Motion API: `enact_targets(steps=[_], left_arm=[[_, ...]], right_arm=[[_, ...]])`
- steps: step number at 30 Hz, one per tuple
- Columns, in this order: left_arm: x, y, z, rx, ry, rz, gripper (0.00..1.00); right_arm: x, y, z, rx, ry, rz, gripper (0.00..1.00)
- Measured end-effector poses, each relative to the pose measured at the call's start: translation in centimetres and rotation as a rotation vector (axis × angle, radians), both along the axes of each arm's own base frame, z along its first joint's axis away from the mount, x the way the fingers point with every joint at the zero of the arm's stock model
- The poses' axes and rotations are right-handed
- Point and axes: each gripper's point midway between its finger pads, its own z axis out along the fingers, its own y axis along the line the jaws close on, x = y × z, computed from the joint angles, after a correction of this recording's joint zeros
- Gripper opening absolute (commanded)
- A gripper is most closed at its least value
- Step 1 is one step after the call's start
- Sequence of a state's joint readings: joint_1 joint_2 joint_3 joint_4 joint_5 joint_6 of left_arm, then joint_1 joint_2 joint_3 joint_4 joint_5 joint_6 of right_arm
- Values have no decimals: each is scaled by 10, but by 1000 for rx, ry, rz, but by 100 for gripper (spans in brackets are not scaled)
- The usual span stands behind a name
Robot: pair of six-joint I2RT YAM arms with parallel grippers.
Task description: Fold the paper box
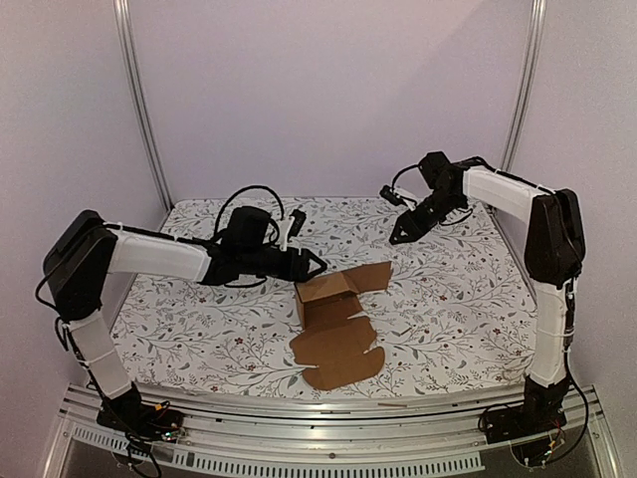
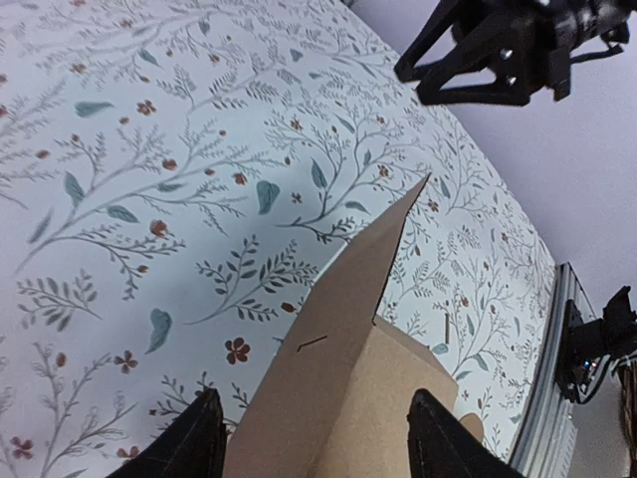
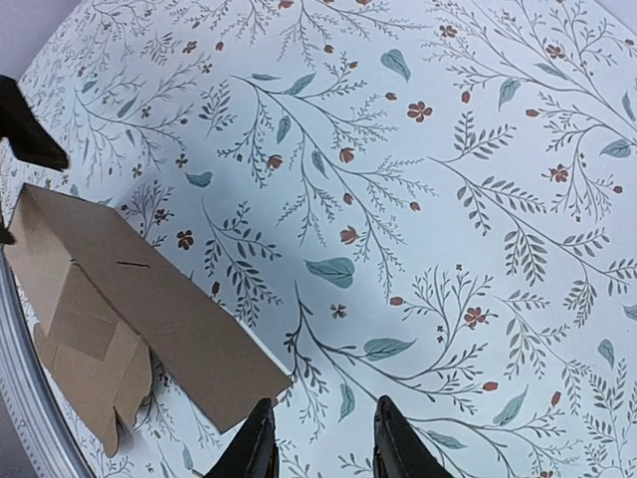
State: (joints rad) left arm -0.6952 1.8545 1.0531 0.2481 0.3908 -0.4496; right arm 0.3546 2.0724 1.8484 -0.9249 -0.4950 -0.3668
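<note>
The paper box [image 1: 338,339] lies a little right of the middle of the floral desk [image 1: 199,309], only partly folded. Its long axis runs from the desk's near edge toward the far side, leaning slightly left at the far end. The near half is flat on the desk. Behind it a section stands up as a low carton wall, and from there one flap points right, toward the right arm. The left claw [image 1: 317,264] is at the far-left side of that raised section, its jaws spread wide with cardboard between them. Whether the fingers [image 2: 194,443] press on it cannot be told. The right claw [image 1: 400,236] hangs over bare desk beyond the flap, part open and holding nothing.
</note>
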Motion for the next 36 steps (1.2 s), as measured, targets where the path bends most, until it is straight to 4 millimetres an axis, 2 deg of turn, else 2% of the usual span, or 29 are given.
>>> enact_targets(steps=[2,4,6,8,10,12,14,16,18,21,25,28,31,36], left_arm=[[-2,14,28,22,-84,65,66],[-8,26,58,35,-176,128,66],[-25,31,85,48,-259,183,65],[-53,29,97,62,-311,208,64],[-77,27,86,99,-321,212,64],[-98,30,55,188,-311,206,64],[-101,41,30,282,-299,221,66],[-95,54,14,366,-306,250,67],[-89,61,11,409,-313,262,68],[-72,69,18,427,-300,272,70],[-35,83,38,360,-256,283,71],[-24,92,38,313,-190,247,69],[-26,89,30,269,-118,182,66],[-50,70,-4,215,31,67,63]], right_arm=[[9,4,-26,-18,25,-10,32],[9,5,-47,-36,64,-15,32],[4,7,-59,-46,86,-9,33],[-5,13,-66,-49,99,10,33],[-17,22,-74,-53,113,42,34],[-33,32,-82,-61,130,84,34],[-49,40,-88,-69,145,125,34],[-63,47,-90,-71,157,163,35],[-72,54,-88,-64,155,193,36],[-83,60,-80,-43,150,227,37],[-88,60,-71,-19,136,249,41],[-94,61,-71,-4,140,274,43],[-105,61,-78,-5,152,313,44],[-130,61,-86,-15,169,390,45]])
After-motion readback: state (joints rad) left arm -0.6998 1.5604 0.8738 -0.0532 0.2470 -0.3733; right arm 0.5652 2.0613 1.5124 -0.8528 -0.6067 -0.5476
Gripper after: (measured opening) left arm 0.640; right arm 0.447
